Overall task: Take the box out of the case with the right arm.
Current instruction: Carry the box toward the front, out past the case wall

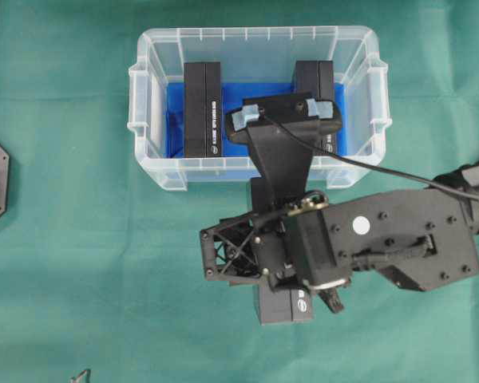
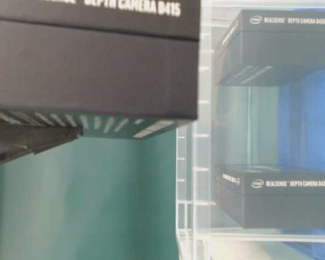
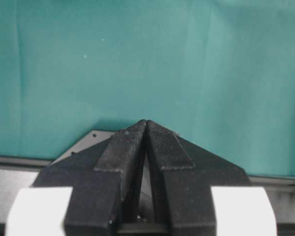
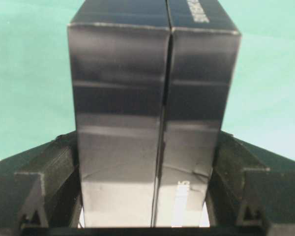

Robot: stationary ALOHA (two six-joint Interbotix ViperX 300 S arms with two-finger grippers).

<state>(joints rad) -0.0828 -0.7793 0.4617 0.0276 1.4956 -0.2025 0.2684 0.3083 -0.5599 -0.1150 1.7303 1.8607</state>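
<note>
Fingers (image 4: 54, 182) of the right end effector (image 4: 147, 191) press against both long sides of a black box (image 4: 152, 123), spread only as wide as the box itself. The wrist view shows the box standing out from between them, its seam running down the middle and white lettering along one edge, with green tabletop (image 4: 29, 73) behind. From overhead the right end effector (image 1: 283, 291) sits outside the case (image 1: 156, 171), just in front of its near wall, and the lower end of the held box (image 1: 283, 307) pokes out from under the wrist and part of its upper end shows beside the camera mount; the rest is covered by the arm and its camera mount. In the table-level view the held box (image 2: 92, 65) fills the upper left, blurred and cut off by the frame, clear of the green surface, with "DEPTH CAMERA D415" partly readable.

Two more black boxes remain in the case on its blue floor: the left box (image 1: 202, 110) is fully visible overhead, the right box (image 1: 315, 76) is largely hidden by the camera mount. Through the clear wall at table level both read "REALSENSE DEPTH CAMERA D435i".

The left end effector (image 3: 146, 129) has its tips pressed together over bare green tabletop, holding nothing. It lies outside the overhead view.
</note>
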